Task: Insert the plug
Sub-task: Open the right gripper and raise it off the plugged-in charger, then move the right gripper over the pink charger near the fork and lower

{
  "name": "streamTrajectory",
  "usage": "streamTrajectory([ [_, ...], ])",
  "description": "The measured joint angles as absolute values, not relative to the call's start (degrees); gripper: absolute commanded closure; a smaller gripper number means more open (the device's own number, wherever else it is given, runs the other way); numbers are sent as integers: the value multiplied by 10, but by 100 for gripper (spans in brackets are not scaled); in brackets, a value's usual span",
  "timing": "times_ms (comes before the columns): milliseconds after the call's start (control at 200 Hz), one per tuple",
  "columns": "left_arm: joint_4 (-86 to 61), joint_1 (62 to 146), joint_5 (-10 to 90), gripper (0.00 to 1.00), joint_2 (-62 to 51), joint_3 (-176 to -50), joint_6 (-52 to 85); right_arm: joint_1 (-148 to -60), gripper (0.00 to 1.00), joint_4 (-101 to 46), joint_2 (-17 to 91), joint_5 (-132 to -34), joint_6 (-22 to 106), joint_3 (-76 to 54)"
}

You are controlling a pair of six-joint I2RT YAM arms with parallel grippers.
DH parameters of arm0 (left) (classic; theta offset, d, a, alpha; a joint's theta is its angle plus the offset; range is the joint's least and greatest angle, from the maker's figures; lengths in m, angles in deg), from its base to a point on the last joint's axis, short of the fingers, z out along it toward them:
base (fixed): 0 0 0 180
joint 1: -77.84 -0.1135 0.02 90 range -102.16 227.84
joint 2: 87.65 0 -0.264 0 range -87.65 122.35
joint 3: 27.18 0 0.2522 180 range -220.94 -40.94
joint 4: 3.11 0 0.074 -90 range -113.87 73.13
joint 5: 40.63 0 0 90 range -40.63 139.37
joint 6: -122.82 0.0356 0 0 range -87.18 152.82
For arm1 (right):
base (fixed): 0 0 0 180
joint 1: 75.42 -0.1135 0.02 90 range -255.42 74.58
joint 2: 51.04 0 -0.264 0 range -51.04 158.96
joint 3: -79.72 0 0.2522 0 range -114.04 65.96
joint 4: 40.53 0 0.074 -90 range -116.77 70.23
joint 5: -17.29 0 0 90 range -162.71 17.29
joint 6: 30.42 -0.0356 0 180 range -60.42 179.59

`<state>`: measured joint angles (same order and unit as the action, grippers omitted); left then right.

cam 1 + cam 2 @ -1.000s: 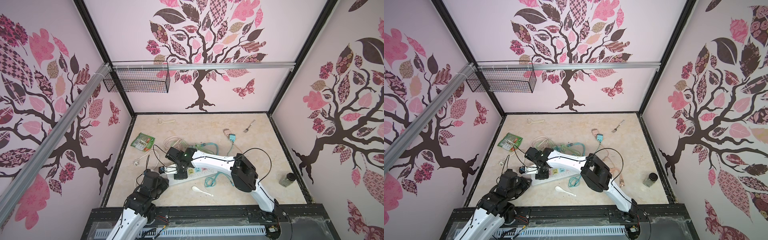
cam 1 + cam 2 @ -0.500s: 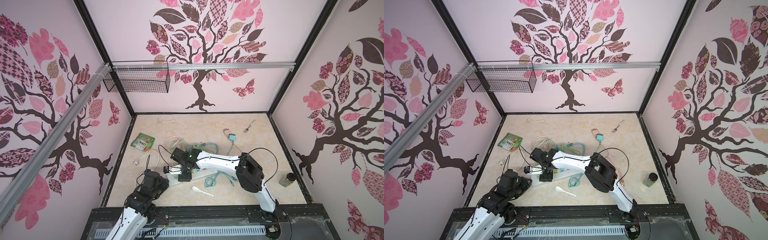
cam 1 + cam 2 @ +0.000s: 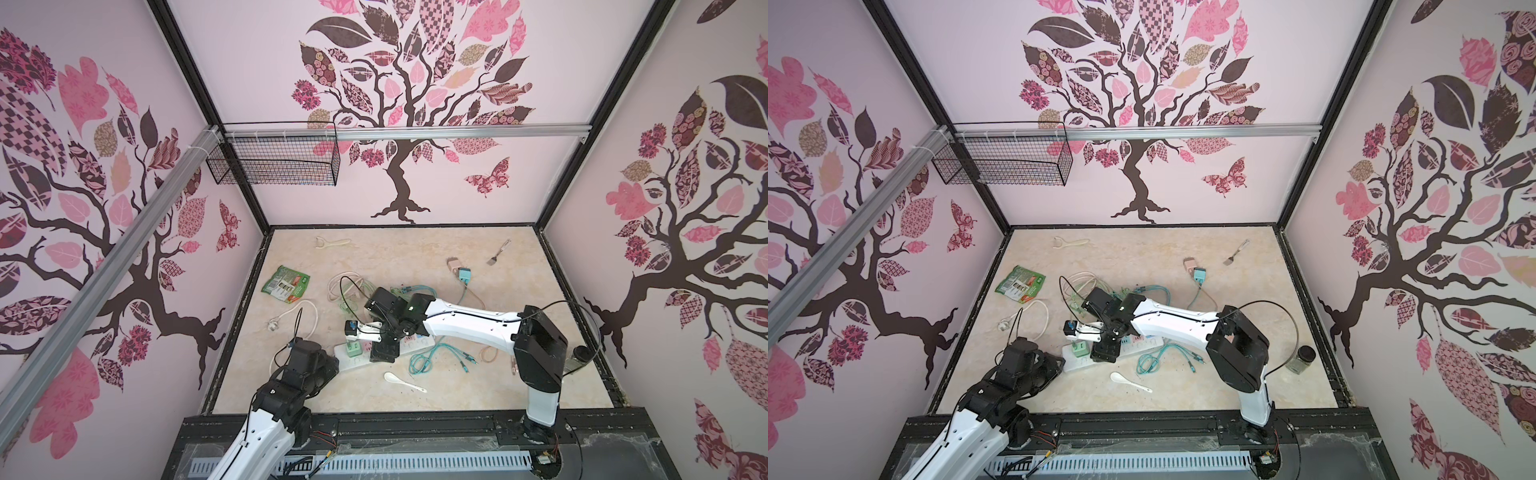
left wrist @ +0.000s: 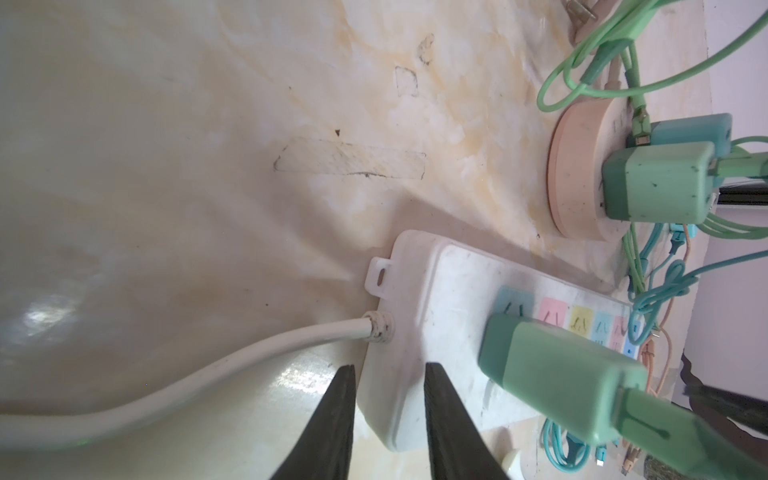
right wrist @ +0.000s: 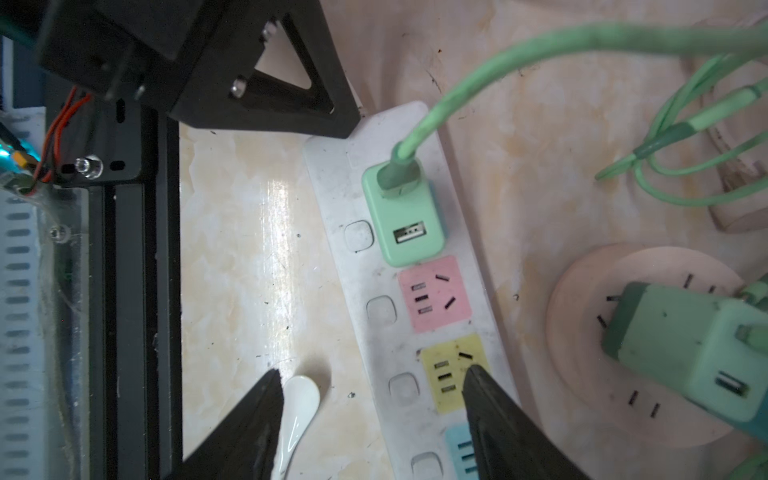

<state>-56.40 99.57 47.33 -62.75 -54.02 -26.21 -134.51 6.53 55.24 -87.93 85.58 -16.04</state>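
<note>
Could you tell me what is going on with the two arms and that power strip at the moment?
The green charger sits plugged into the end socket of the white power strip, so the insertion looks done. The right gripper hovers over the strip with its jaws open and empty. The left gripper is at the strip's end, its fingers straddling the edge; whether it is pinching the strip cannot be told.
</note>
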Motion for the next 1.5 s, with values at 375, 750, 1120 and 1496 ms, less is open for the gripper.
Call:
streamTrajectory([
  [375, -592, 996, 474, 57, -613, -635, -241, -1230, 20, -93, 335, -891, 730, 30],
  [750, -640, 996, 484, 48, -572, -744, -164, -1095, 21, -176, 282, -775, 618, 90],
  [1120, -656, 996, 467, 36, -548, -801, -77, -984, 21, -159, 400, -697, 591, -11],
  [1496, -658, 996, 439, 31, -579, -806, -31, -944, 25, -59, 590, -673, 641, -202],
])
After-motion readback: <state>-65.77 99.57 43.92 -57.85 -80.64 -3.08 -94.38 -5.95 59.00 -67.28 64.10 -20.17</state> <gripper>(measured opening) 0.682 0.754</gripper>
